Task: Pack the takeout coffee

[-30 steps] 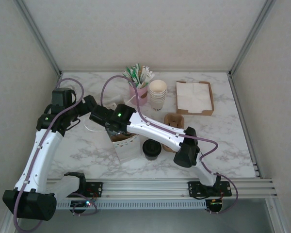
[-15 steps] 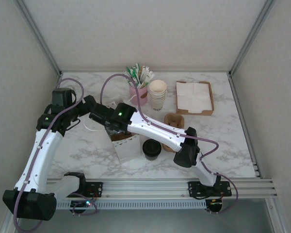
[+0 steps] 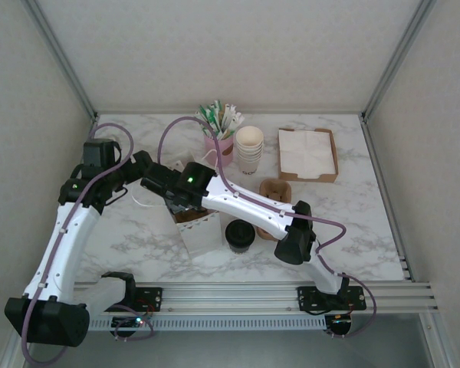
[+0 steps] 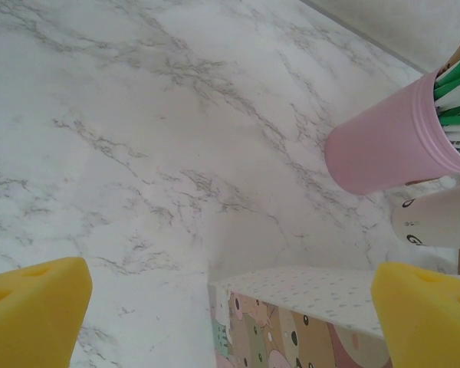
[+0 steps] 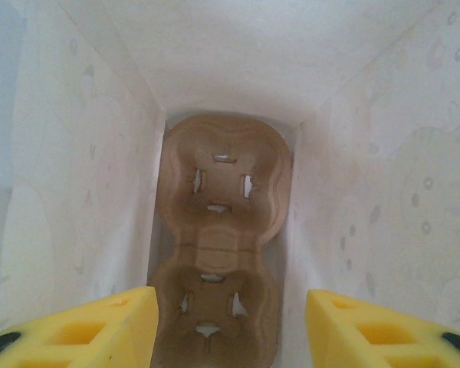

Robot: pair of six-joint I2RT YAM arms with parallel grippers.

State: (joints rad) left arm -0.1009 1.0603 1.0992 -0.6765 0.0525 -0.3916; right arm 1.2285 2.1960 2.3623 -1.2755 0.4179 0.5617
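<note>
The takeout coffee (image 3: 240, 234), a dark cup with a black lid, stands on the table just right of the white patterned paper bag (image 3: 201, 232). My right gripper (image 3: 180, 204) hangs in the bag's mouth. In the right wrist view the right gripper (image 5: 230, 326) is open, and its yellow fingers (image 5: 84, 326) hold nothing. Below them a brown two-cup carrier (image 5: 222, 230) lies flat on the bag's floor. My left gripper (image 3: 140, 164) sits to the left and back of the bag; the left gripper (image 4: 230, 310) stands wide open high over the table.
A pink cup of stirrers (image 3: 219, 142), a stack of lidless cream cups (image 3: 250, 149) and a brown napkin tray (image 3: 307, 153) stand at the back. Another brown carrier (image 3: 277, 188) lies right of the bag. The pink cup (image 4: 387, 146) is well to the right of my left gripper.
My right gripper has lifted slightly up and back over the bag's mouth, its jaws a little wider. The left arm, bag and coffee have not moved.
</note>
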